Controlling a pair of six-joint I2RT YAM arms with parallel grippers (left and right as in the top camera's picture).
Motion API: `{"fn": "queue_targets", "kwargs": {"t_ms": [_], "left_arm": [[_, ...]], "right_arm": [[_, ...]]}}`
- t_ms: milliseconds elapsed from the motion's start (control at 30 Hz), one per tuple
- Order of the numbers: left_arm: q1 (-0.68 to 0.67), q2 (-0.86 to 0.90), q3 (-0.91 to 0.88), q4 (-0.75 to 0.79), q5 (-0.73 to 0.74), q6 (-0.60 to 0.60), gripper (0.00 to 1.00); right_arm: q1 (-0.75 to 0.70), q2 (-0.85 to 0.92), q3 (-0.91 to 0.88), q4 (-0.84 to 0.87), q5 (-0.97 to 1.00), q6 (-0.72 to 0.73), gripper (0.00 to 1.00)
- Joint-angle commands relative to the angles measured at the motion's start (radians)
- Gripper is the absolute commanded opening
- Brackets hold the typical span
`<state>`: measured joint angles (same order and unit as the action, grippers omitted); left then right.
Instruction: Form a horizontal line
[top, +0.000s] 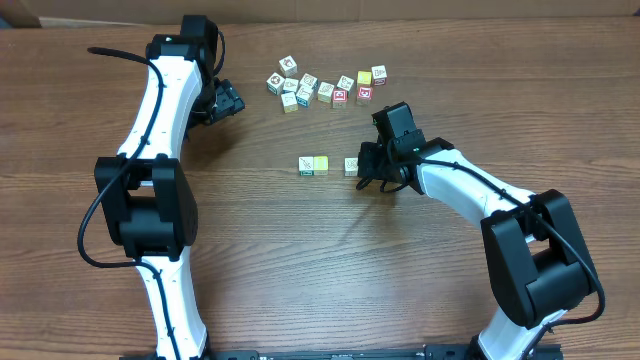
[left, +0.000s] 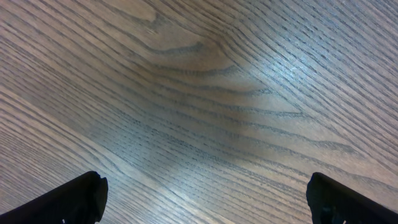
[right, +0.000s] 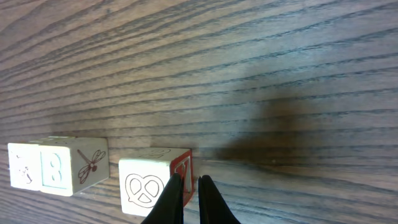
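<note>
The horizontal line lies mid-table. A white-green cube (top: 307, 166) and a pale yellow cube (top: 320, 163) touch edge to edge. A third cube (top: 351, 166) sits a small gap to their right. In the right wrist view this third cube (right: 148, 188) shows a pretzel picture and a red side face, beside the dragonfly-faced pair (right: 59, 170). My right gripper (right: 191, 194) is shut with nothing between its fingers, tips low against the cube's red side. My left gripper (left: 205, 200) hangs open over bare wood at the back left (top: 226, 101).
A loose cluster of several similar small cubes (top: 325, 88) lies at the back centre, above the row. The right arm (top: 470, 195) reaches in from the lower right. The left arm (top: 160, 110) stands along the left side.
</note>
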<state>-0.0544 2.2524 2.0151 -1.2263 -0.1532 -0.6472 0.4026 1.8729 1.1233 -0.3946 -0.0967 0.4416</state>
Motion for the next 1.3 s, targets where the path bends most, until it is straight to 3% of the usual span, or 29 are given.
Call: {"fn": "queue_targets", "kwargs": {"t_ms": [0,1267], "left_arm": [[-0.003,0.010,0.018,0.001,-0.004,0.008,1.00],[-0.003,0.010,0.018,0.001,-0.004,0.008,1.00]], "right_arm": [[0.002,-0.011,-0.007,0.005,0.009,0.003,0.06],[0.002,-0.011,-0.011,-0.010,0.004,0.004,0.10]]}}
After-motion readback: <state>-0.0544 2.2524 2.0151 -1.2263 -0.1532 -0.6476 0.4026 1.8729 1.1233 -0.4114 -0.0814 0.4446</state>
